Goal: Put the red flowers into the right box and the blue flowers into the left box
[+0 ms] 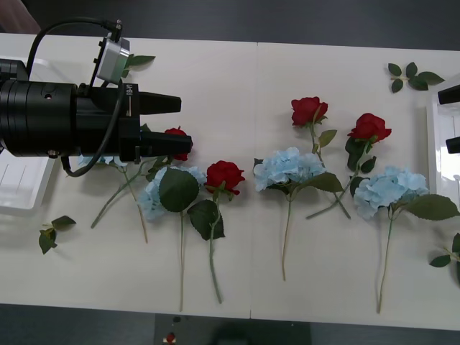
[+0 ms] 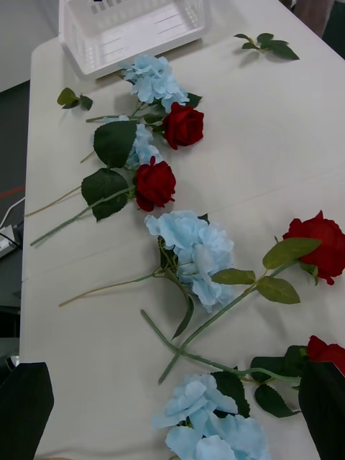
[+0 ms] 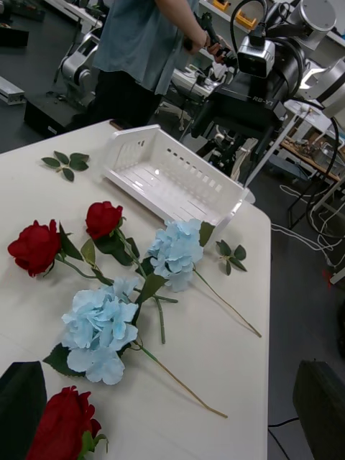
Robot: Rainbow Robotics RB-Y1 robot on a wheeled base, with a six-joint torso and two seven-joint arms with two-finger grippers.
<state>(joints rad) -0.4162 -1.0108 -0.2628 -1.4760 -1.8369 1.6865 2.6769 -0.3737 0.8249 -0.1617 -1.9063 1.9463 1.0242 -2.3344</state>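
My left gripper (image 1: 185,123) hovers w/ its black fingers apart, nothing between them, over the left end of the white table (image 1: 237,79), high above a deep-red rose (image 1: 178,141) & near the pale-blue fluffy hydrangeas (image 1: 164,188). Four red roses (image 2: 183,126) & four blue hydrangeas (image 2: 192,248) lie mixed in a row across the table, none in a tray. The shallow white plastic left box (image 1: 21,188) sits at the table's left edge, the like right box (image 3: 169,180) at the right edge; my right gripper (image 2: 172,413) is open too, near the right-end blooms.
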